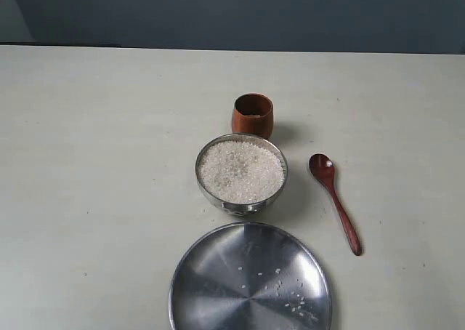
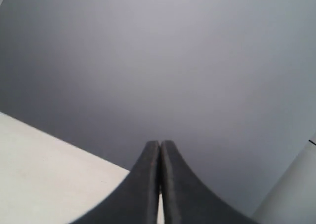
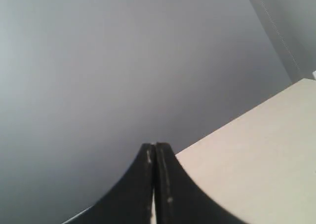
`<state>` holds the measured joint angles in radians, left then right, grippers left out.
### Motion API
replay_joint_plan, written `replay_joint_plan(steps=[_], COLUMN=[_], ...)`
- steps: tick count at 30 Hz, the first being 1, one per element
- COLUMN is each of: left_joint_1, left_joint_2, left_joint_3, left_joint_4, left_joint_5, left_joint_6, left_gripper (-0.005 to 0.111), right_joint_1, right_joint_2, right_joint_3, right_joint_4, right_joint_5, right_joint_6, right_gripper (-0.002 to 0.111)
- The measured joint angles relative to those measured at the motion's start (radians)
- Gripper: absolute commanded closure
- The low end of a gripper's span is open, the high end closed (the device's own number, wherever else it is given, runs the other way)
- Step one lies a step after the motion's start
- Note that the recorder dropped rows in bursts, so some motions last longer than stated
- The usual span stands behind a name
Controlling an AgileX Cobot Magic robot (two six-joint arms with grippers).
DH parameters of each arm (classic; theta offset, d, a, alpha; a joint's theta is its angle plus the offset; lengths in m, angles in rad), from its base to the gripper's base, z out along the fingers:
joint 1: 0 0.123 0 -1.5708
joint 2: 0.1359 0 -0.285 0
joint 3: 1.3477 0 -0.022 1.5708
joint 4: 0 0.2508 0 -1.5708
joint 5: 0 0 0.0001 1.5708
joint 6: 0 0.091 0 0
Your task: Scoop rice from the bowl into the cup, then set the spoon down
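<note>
exterior view shows us no arm over the tabletop [image 1: 87, 163], so we judge the task not yet begun: the step in hand is picking up the spoon. largest of the wares, the flat steel plate [image 1: 218, 286] lies toward the edge away from the wall, a few stray grains [image 1: 294, 304] on it. just beyond it, toward the wall edge, sits the bowl [image 1: 240, 208], heaped with rice [image 1: 241, 171]. the cup [image 1: 252, 119] stands upright right behind the bowl; we cannot tell whether they touch. the spoon [image 1: 338, 209] lies flat on the right arm's side of the bowl, apart from it, scoop toward the wall. the left gripper [image 2: 160, 145] and right gripper [image 3: 155, 146], seen only in the wrist views, are each pressed fully together and hold nothing. next, we think, the right one must part its jaws and pinch the slim handle low against the surface. the tabletop is pale and matt; behind it stands a plain grey-blue wall [image 1: 232, 14].
</note>
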<state>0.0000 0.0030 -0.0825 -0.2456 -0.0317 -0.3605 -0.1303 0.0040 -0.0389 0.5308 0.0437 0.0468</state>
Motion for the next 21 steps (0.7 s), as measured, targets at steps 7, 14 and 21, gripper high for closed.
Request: replay_joint_plan(steps=[7,14,21], left_joint_1=[0.0,0.0,-0.002], left_joint_2=[-0.002,0.058,0.269], left_joint_3=[-0.225,-0.399,-0.488], left_joint_4=[0.088,0.005,-0.283], left_joint_5=[0.189,0.48,0.621], left_joint_6=[0.028,0.213,0.517], left_gripper=[0.106,0.106,0.106], right_joint_1=[0.0,0.006,0.085], right_joint_2=[-0.002,0.088,0.27], right_joint_3=[-0.216,-0.394,-0.483], right_joint_4=[0.004,-0.068,-0.111], right_joint_5=[0.049,0.253,0.401], right_joint_6=[-0.004,-0.008,-0.047], right_gripper=[0.108,0.108,0.108])
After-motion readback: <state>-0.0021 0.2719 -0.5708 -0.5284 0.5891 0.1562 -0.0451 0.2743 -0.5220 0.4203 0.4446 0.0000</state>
